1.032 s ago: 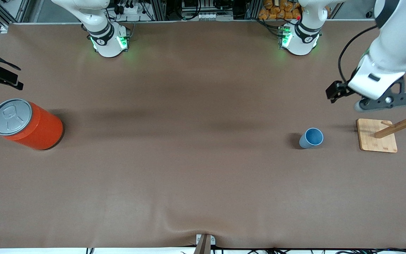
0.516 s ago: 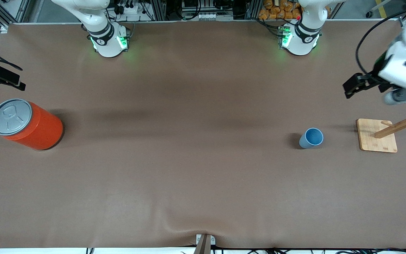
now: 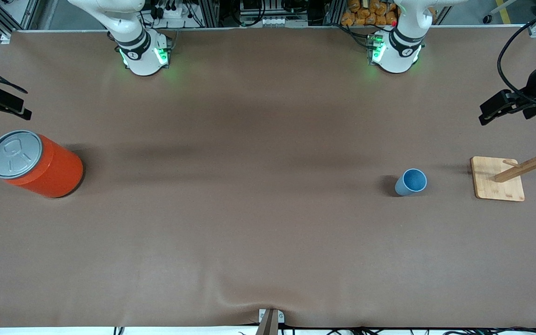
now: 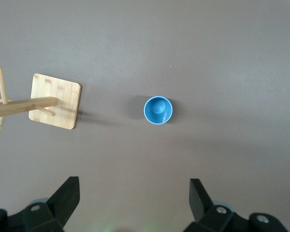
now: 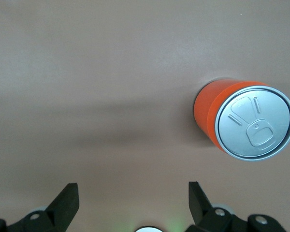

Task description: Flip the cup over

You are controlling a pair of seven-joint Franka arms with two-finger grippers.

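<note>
The brown tabletop [image 3: 258, 223] carries an orange can [image 3: 40, 165] under the waiting right gripper [image 5: 130, 200], jaws released. The cup [image 3: 411, 182] stands mouth-up, light blue, beside the wooden rack [image 3: 498, 184]. The left gripper [image 4: 133, 198], jaws spread and empty, has drawn away toward the table's edge, so the flip looks finished.

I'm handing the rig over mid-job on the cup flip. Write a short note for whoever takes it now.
Left gripper: jaws open, empty, high over the left arm's end of the table, above the cup and rack.
Right gripper: jaws open, empty, waiting above the orange can at the right arm's end.
Cup: upright, mouth up, standing alone on the table beside the wooden rack, not touching it.
Done: nothing gripped.
Left: whether it still needs flipping depends on how it began; the current views cannot say.
</note>
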